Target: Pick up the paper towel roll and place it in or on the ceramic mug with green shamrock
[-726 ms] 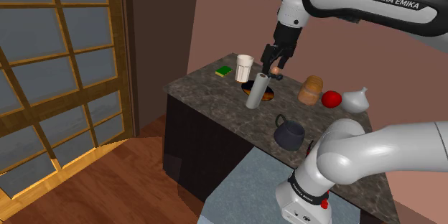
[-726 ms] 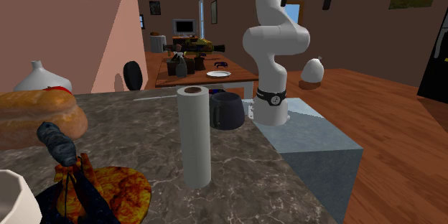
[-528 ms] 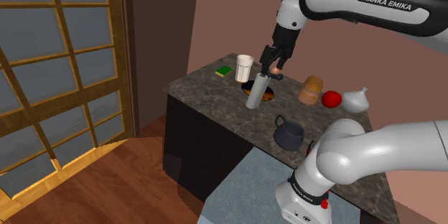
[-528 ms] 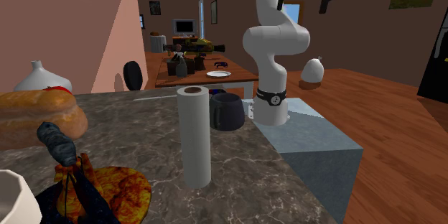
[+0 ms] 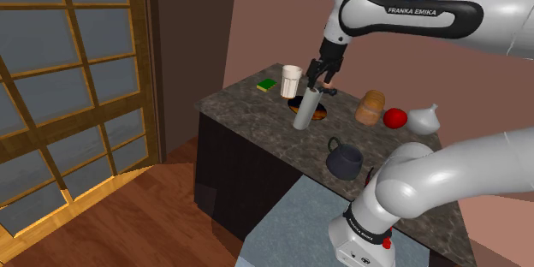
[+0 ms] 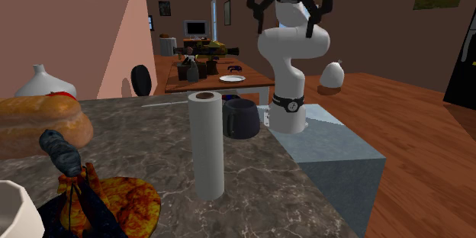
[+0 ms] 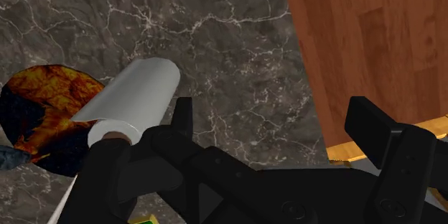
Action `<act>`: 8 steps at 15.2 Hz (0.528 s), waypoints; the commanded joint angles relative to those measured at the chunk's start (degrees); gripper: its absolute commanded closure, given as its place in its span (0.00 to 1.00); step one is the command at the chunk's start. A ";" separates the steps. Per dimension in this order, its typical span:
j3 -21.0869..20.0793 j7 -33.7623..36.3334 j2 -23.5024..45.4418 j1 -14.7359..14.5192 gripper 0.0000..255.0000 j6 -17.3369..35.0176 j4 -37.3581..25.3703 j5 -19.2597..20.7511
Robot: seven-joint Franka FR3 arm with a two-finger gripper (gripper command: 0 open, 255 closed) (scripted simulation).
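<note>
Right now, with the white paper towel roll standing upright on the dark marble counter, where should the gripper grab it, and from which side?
Probably from above, closing across the upper sides of the white paper towel roll: it stands upright with its sides free, and the open black gripper is near its top.

White arm, dark joints, black gripper.

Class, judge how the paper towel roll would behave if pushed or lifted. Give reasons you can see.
The roll stands tall and narrow on the counter, so a push near its top would probably tip it. Being round, it would likely roll once down. Its brown core suggests wound paper: light, somewhat squashy.
</note>
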State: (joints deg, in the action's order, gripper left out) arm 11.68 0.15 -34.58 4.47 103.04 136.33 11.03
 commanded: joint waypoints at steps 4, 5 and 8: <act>5.23 -4.44 7.36 1.13 0.00 7.55 -1.37 0.98; 6.27 -5.41 9.04 1.29 0.00 8.95 -1.94 0.93; 9.38 -8.49 14.39 1.58 0.00 12.95 -4.06 0.22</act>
State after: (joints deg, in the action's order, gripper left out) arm 20.09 -7.33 -22.30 6.06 114.66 133.38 11.61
